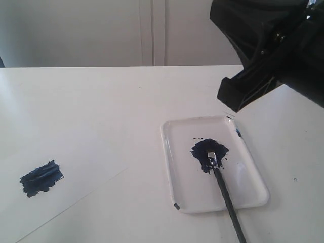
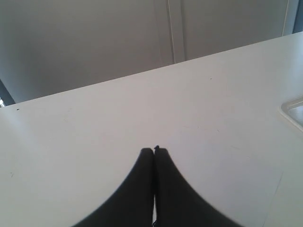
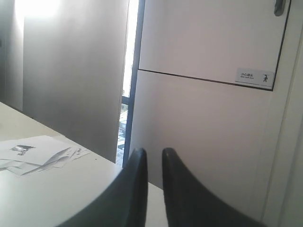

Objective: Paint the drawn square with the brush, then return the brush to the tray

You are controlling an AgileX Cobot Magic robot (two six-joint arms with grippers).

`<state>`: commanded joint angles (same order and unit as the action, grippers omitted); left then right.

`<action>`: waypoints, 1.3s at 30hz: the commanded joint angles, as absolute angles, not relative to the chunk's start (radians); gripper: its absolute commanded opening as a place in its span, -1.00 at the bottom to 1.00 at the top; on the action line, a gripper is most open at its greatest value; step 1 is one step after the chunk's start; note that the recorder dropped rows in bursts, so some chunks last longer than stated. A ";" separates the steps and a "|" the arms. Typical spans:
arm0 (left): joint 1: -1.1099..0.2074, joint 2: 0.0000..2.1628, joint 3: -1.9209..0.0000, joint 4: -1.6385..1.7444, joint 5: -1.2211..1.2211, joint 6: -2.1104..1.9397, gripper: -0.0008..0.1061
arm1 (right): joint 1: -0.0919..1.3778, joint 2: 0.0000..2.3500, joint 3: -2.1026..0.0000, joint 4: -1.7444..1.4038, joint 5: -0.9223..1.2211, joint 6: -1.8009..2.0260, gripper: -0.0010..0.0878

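In the exterior view, the tray (image 1: pixel 170 167) sat on the white bench (image 1: pixel 126 101) toward 4 o'clock from the middle of the picture. A dark navy paint puddle (image 1: pixel 202 150) lay in its middle. The brush (image 1: pixel 226 193) rested with its bristles in that puddle. Its black handle ran off toward 5 o'clock, crossed the tray's near rim and left the picture at the lower edge. No gripper touched it. The drawn square (image 1: pixel 41 178) lay well apart from the tray, toward 8 o'clock, as a ragged navy patch on the paper sheet (image 1: pixel 81 162). The black bulk of the right arm (image 1: pixel 273 50) hung at 1 to 2 o'clock, above the tray's far corner and clear of it.

In the left wrist view, the left gripper (image 2: pixel 154 151) had its two dark fingers pressed together with nothing between them, over bare bench. A corner of the tray showed at the picture's edge.

In the right wrist view, the right gripper (image 3: pixel 154 153) was empty, its fingers only a narrow slit apart. It faced a pale wall (image 3: pixel 203 118), and some loose papers (image 3: pixel 33 152) lay on a surface beyond.
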<state>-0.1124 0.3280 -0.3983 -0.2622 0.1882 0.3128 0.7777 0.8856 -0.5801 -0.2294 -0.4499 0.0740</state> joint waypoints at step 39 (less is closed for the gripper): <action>0.126 0.000 -0.376 -0.262 0.207 0.314 -0.96 | 0.319 0.261 -0.580 -0.216 -0.404 0.074 -0.71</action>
